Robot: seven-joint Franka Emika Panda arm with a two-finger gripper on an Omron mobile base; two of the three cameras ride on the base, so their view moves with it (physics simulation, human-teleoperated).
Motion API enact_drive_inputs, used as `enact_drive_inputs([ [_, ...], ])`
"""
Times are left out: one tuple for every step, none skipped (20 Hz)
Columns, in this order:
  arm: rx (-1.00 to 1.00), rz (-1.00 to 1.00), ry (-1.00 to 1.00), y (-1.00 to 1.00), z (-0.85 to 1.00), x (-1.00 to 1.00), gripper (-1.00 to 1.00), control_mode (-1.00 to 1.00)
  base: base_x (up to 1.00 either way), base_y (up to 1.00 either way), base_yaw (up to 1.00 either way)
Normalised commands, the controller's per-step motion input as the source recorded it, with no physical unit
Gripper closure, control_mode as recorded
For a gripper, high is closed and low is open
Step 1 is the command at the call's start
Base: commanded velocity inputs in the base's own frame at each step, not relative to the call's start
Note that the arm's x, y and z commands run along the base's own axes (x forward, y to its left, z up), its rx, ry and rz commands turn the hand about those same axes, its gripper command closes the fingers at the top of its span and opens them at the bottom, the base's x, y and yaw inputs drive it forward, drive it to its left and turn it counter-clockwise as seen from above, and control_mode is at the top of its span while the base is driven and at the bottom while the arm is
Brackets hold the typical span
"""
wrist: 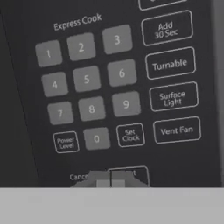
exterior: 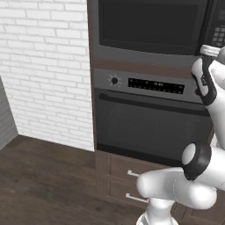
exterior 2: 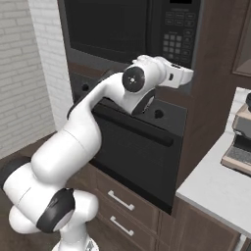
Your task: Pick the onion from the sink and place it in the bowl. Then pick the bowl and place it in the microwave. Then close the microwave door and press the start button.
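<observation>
The microwave (exterior: 149, 26) sits built in above the oven, and its door (exterior 2: 108, 27) is shut flat against it. My gripper (wrist: 110, 179) is shut, with its tips together against the bottom of the keypad strip (wrist: 118, 87). They rest on the outlined button (wrist: 136, 171) just right of the Cancel label, and they cover that button's text. From the right base camera, the hand (exterior 2: 188, 76) reaches up to the keypad's (exterior 2: 176, 37) lower edge. The onion, the bowl and the sink are out of view.
Below the microwave is a knobbed oven (exterior: 149, 123) with a handle bar, and under it are wooden drawers (exterior: 132, 176). A white brick wall (exterior: 44, 66) stands to the left. To the right is a pale counter (exterior 2: 215, 186) with a coffee machine (exterior 2: 240, 142) on it.
</observation>
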Motion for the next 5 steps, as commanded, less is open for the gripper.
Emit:
enact_drive_inputs([
  [0.00,0.04,-0.15,0.17,0.00,-1.00,1.00,-1.00,0.00,0.00,0.00],
  [0.00,0.02,-0.16,0.14,0.00,-1.00,1.00,-1.00,0.00,0.00,0.00],
  [0.00,0.00,-0.17,0.02,0.00,-1.00,1.00,-1.00,0.00,0.00,0.00],
  [0.00,0.00,-0.15,0.00,0.00,-0.92,1.00,-1.00,0.00,0.00,0.00],
  [0.00,0.00,-0.15,0.00,0.00,-0.86,1.00,-1.00,0.00,0.00,0.00],
])
